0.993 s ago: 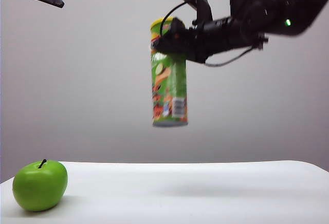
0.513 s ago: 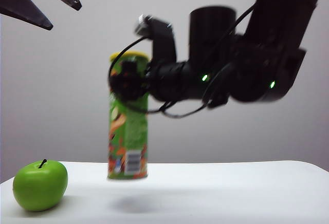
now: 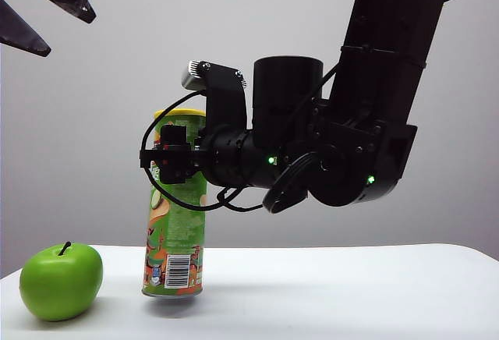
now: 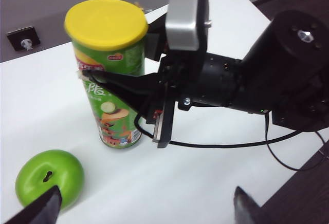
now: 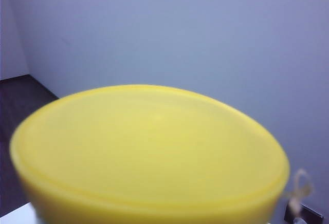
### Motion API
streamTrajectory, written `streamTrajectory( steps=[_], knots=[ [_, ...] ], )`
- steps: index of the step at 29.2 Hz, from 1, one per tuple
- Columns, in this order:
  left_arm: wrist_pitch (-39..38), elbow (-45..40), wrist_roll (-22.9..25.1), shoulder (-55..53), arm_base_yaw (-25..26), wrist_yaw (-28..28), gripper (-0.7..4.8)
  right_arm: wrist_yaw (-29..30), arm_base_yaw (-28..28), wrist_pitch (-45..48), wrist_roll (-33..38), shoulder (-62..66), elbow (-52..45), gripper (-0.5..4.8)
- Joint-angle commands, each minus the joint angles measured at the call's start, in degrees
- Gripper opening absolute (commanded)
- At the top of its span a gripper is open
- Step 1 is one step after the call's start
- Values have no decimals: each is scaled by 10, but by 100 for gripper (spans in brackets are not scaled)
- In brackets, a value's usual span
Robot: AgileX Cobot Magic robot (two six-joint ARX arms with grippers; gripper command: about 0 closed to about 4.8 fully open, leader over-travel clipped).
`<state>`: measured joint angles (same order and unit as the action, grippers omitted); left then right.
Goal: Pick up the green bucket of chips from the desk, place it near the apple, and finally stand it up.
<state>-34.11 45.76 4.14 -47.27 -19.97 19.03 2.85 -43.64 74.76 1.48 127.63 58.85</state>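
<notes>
Left gripper (image 3: pixel 35 12): upper left corner of the exterior view, we see only two dark pointed fingertips, spread wide with nothing between them; high above the desk and well apart from everything.

Apple: the round glossy bright green apple (image 3: pixel 61 281) with a short dark stem sits at the lower left of the exterior view, resting on the desk; in the left wrist view it lies at the lower left (image 4: pixel 50 183).

Green bucket of chips: the tall green cylindrical chip can with a yellow lid and silver base (image 3: pixel 175 231) stands upright just right of the apple, apart from it. We think its base hangs just above the desk, though the view is too poor to be sure.

Right gripper (image 3: pixel 173 162): centre left of the exterior view, reaching in level from the right, its black fingers pinching the can's upper part below the lid.

Right wrist view: the yellow lid (image 5: pixel 149 152) fills the lower frame, blurred.

Desk: plain white flat tabletop (image 3: pixel 351 293) across the bottom.
</notes>
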Motion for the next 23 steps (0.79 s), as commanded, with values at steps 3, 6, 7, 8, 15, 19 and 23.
streamTrajectory(
  steps=[3, 6, 7, 8, 15, 19, 23],
  knots=[
    [22, 1, -14, 6, 0, 2, 431, -6, -7, 15, 2, 10, 2, 221],
    [29, 1, -14, 6, 0, 2, 431, -5, -10, 16, 2, 18, 2, 220],
    [31, 1, -14, 6, 0, 2, 431, -2, -11, 14, 2, 18, 2, 220],
    [32, 1, -14, 6, 0, 2, 431, -2, -12, 13, 2, 18, 2, 220],
    [34, 1, -14, 6, 0, 1, 431, -4, -18, 7, 2, 18, 3, 220],
    [34, 1, -14, 6, 0, 1, 431, -4, -21, -11, 0, 18, 2, 272],
    [34, 1, -14, 6, 0, 1, 431, -4, -21, -12, 0, 18, 2, 319]
  ],
)
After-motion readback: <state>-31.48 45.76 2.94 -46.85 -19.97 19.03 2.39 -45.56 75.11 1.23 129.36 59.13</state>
